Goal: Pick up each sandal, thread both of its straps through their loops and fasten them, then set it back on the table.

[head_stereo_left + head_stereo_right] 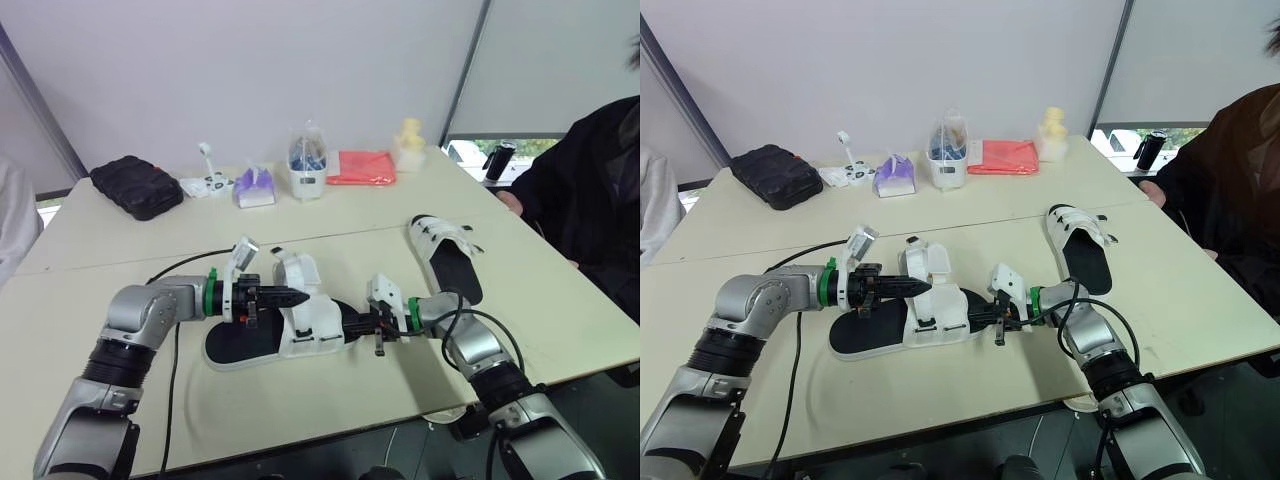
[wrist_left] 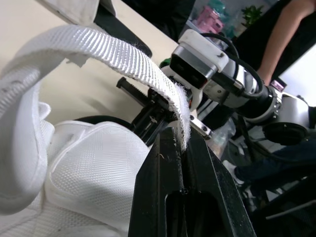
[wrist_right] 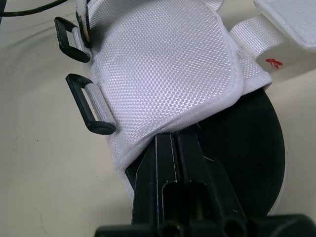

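The near sandal [image 1: 240, 348] has a black sole and white mesh straps and lies on the table between my arms. My left gripper [image 1: 302, 296] comes in from the left and is shut on the end of one white strap [image 2: 123, 57], holding it arched above the sandal. My right gripper [image 1: 343, 322] is shut on the edge of the sandal's white upper [image 3: 168, 69]. Two black plastic loops [image 3: 91, 111] hang free on that upper's side. The second sandal [image 1: 447, 258] lies flat at the right, further back, untouched.
A person in black [image 1: 590, 190] sits at the right edge with a hand on the table. Along the back stand a black pouch [image 1: 135, 185], a purple tissue pack [image 1: 254, 187], a clear container [image 1: 307, 160], a red cloth [image 1: 361, 167] and a yellow figure [image 1: 409, 140]. A black cable [image 1: 175, 268] trails left.
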